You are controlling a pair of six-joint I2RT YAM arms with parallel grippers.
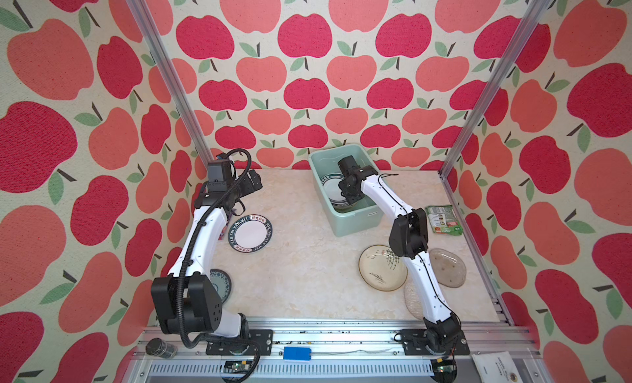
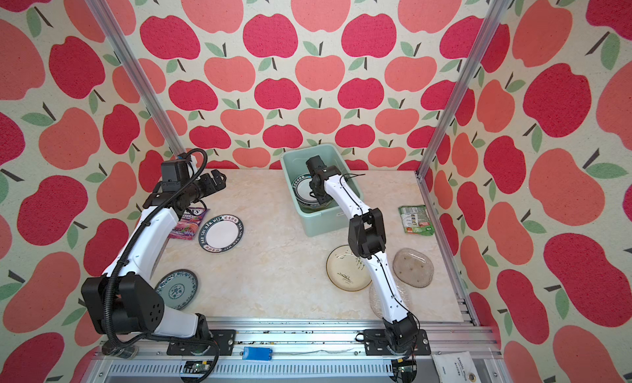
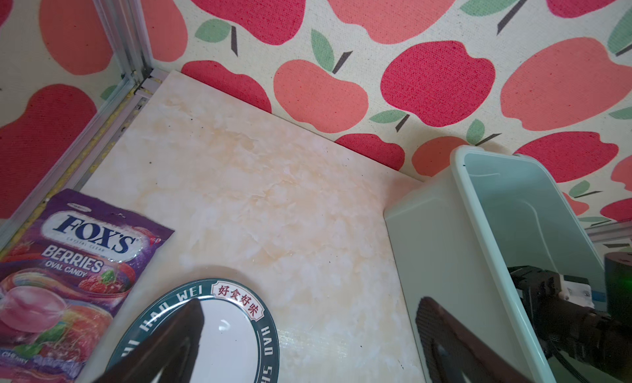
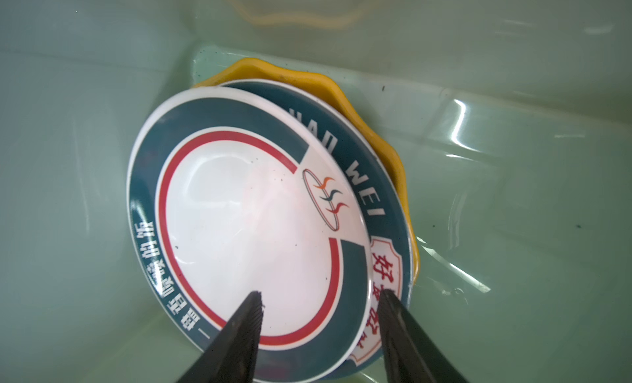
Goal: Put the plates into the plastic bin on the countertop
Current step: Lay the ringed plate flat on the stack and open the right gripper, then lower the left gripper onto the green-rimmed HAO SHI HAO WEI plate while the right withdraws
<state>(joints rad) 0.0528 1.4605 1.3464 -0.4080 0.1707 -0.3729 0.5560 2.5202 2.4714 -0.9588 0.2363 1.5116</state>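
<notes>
right gripper [image 4: 320, 294] jaws apart astride red-ringed plate [image 4: 239, 210] in bin [image 4: 513, 193], prob. no grip; left gripper [image 3: 307, 302] spread wide, empty, nearer lettered plate [image 3: 232, 336] at frame btm.

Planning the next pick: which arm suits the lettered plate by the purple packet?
Left: the left end effector, open, hovers near that plate; the right end effector is inside the bin.

The mint-green bin [image 1: 355, 224] stands at the back of the marbled countertop [image 1: 301, 261]. It holds an offset stack: a red-ringed white plate [image 4: 246, 220] over a lettered plate [image 4: 362, 179] over a yellow scalloped plate [image 4: 386, 148]. Outside lie flat another lettered plate [image 1: 252, 232], a blue-patterned plate [image 2: 178, 289], a cream plant plate [image 1: 381, 268] and a clear glass plate [image 1: 448, 266].
</notes>
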